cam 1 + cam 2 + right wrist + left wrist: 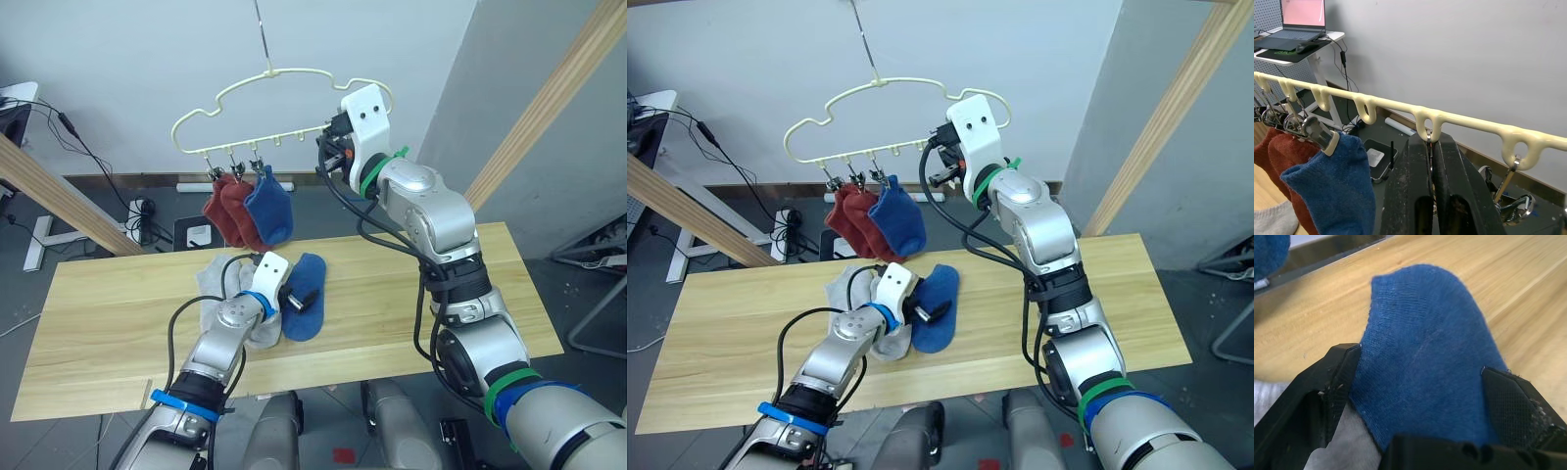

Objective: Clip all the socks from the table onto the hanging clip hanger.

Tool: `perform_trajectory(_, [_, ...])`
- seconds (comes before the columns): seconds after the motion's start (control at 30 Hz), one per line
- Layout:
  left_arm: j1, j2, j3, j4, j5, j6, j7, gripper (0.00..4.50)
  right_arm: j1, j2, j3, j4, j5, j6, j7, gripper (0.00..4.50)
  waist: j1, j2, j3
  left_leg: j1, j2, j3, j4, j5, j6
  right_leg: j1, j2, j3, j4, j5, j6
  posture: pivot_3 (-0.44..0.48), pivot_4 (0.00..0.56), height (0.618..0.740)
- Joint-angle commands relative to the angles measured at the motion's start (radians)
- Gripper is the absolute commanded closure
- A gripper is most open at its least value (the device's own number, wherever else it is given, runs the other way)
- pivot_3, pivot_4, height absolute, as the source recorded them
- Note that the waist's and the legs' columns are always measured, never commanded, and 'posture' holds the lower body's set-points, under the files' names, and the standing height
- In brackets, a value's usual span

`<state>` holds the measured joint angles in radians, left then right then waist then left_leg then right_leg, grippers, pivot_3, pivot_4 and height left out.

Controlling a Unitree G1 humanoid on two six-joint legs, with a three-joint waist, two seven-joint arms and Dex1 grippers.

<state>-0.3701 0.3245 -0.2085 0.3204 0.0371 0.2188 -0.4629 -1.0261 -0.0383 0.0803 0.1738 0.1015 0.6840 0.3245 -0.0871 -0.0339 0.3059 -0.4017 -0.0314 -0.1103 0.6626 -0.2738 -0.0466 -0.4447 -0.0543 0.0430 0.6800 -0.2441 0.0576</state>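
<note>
blue sock [1425, 382] lies between the open left end effector [1420, 396] fingers.

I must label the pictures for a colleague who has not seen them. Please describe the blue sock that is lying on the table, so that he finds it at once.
Start at the long wooden table and go to its middle, just below the pale clip hanger. The blue sock lies there flat, between the fingers of the left gripper. Its neighbours on the table are light grey socks, and the other blue sock hangs from a clip.

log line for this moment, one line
hung: two red socks, one blue sock on clip hanger | left gripper: open around blue sock on table | right gripper: shut on clip
</note>
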Motion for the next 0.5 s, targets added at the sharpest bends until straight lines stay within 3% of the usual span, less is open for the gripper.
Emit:
perform_trajectory(0.03, [-0.005, -0.006, -0.024, 0.079, 0.049, -0.034, 0.02, 0.85, -0.001, 0.0, -0.005, -0.065, 0.018, 0.001, 0.0, 4.5, 0.0, 0.0, 0.0, 0.0, 0.0, 0.0, 0.0, 0.0, 0.0, 0.0, 0.0, 0.0, 0.0, 0.0, 0.0, -0.081, 0.301, 0.74])
perform_trajectory(0.33, [0.006, 0.016, -0.045, 0.125, 0.112, -0.112, 0.031, 3.44, 0.002, 0.005, -0.007, -0.075, 0.019, 0.012, -0.002, 4.5, -0.002, 0.0, 0.0, 0.002, 0.001, 0.0, 0.0, 0.0, 0.0, 0.001, 0.0, 0.0, 0.001, 0.002, -0.002, -0.085, 0.304, 0.74])
perform_trajectory(0.43, [-0.037, 0.059, -0.051, 0.121, 0.187, -0.358, 0.113, 4.29, 0.002, 0.006, -0.011, -0.078, 0.02, 0.014, -0.006, 4.5, -0.004, 0.0, 0.0, 0.002, 0.002, 0.0, 0.0, 0.0, 0.0, 0.001, 0.001, -0.001, 0.001, 0.002, -0.003, -0.088, 0.305, 0.74])
perform_trajectory(0.5, [-0.069, 0.066, -0.036, 0.124, 0.199, -0.472, 0.148, 4.46, 0.0, 0.007, -0.017, -0.082, 0.024, 0.019, -0.007, 4.5, -0.002, 0.0, 0.0, 0.001, 0.004, -0.001, 0.0, 0.0, 0.0, 0.0, 0.001, -0.001, 0.001, 0.003, -0.004, -0.088, 0.305, 0.74])
